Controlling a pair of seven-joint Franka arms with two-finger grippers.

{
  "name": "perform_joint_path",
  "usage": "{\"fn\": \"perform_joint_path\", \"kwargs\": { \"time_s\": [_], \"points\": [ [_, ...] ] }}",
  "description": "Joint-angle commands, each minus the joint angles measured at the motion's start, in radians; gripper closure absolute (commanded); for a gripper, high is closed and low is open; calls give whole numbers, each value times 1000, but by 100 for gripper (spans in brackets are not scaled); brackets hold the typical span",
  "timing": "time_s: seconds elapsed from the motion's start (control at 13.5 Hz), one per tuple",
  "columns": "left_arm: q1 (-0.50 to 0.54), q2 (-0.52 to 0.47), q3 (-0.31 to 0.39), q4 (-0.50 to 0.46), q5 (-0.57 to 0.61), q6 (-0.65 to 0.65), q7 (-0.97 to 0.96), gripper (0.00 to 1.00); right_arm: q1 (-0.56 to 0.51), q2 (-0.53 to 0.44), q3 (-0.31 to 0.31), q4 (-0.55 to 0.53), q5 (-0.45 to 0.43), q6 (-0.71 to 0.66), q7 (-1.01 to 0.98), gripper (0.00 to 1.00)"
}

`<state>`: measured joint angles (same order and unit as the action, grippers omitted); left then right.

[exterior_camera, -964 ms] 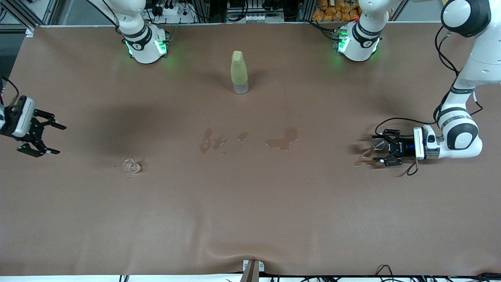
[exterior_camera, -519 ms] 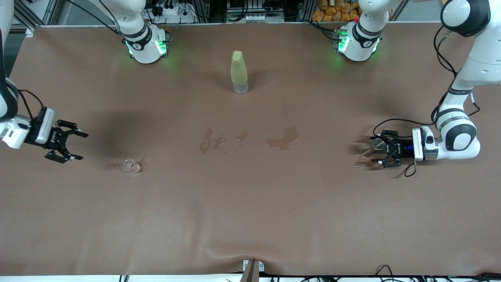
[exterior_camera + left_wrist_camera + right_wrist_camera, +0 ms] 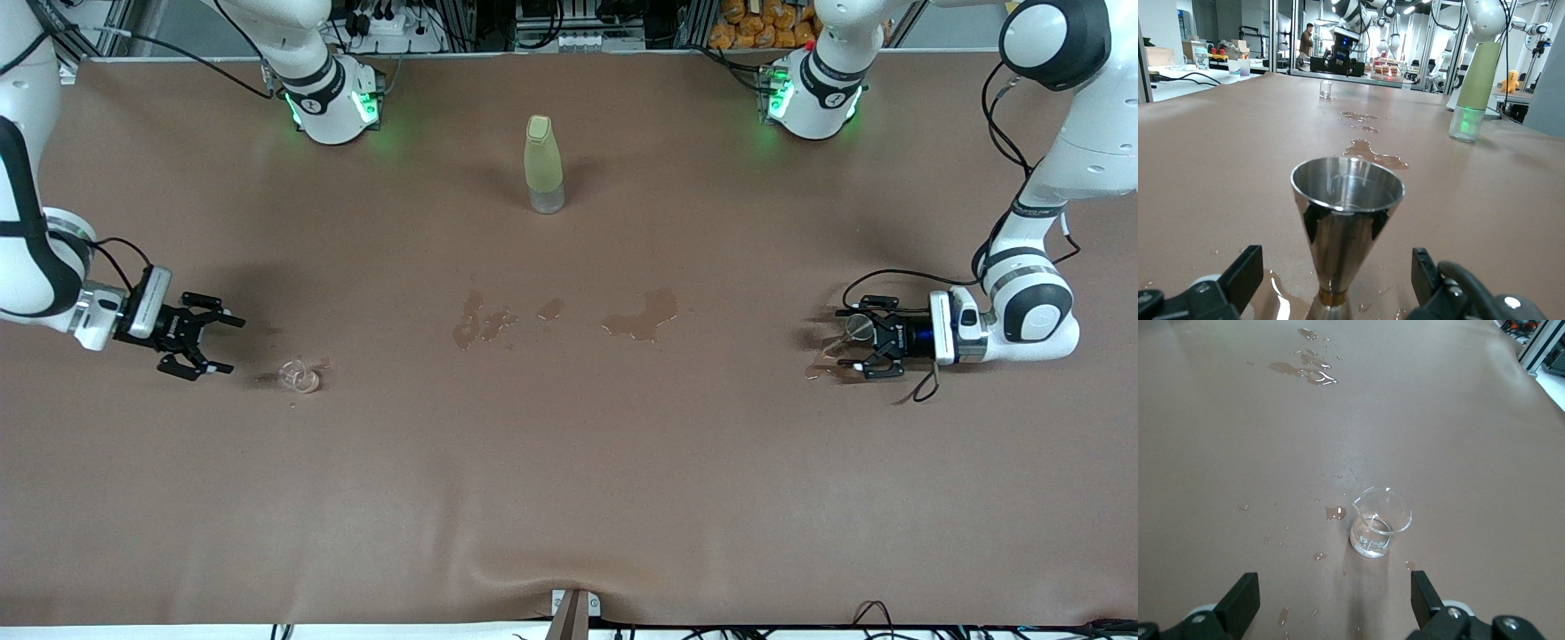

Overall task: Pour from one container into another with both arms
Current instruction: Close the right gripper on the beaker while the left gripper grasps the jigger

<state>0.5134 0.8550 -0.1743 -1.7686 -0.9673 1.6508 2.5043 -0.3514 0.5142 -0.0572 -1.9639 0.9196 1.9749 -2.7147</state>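
We see the left gripper (image 3: 851,342) low at the left arm's end of the table (image 3: 569,498). Its two fingers (image 3: 1241,277) stand wide apart, one on each side of the little silver measure (image 3: 859,327). The fingers do not touch it, so nothing is gripped. In the left wrist view the silver measure (image 3: 1346,223) stands upright right between the fingers, with its round rim on top and a narrow waist below. It sits on a wet patch (image 3: 822,366) on the table.

We see the right gripper (image 3: 218,342) low at the right arm's end of the table. Its fingers (image 3: 1238,600) are spread wide too, and it holds nothing. The tiny clear cup (image 3: 295,375) stands upright on the table just ahead of those open fingers, not yet between them. In the right wrist view the clear cup (image 3: 1379,530) has a bit of water in the bottom, and small drops (image 3: 1335,513) lie around it.

Between the two grippers, in the middle of the table, there are wet puddles (image 3: 642,320). A tall yellow-green bottle (image 3: 542,164) stands closer to the arm bases than the puddles, well away from both grippers.
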Motion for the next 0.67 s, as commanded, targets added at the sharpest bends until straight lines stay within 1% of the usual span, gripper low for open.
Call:
{"fn": "perform_joint_path", "kwargs": {
  "time_s": [0.0,0.15,0.3,0.44,0.59],
  "points": [
    [2,10,4,6,-28,-9,28,20,-18,49,10,5,83,-4,-88,0],
    [2,10,4,8,-28,-9,28,29,-27,90,10,6,132,-4,-135,0],
    [7,12,4,8,-28,-9,28,34,-27,131,10,6,194,-5,-195,0],
    [8,10,4,8,-28,-9,28,35,-27,159,10,6,243,-8,-241,0],
    [13,9,6,8,-28,-11,28,35,-26,176,10,6,269,-11,-260,0]
  ]
}}
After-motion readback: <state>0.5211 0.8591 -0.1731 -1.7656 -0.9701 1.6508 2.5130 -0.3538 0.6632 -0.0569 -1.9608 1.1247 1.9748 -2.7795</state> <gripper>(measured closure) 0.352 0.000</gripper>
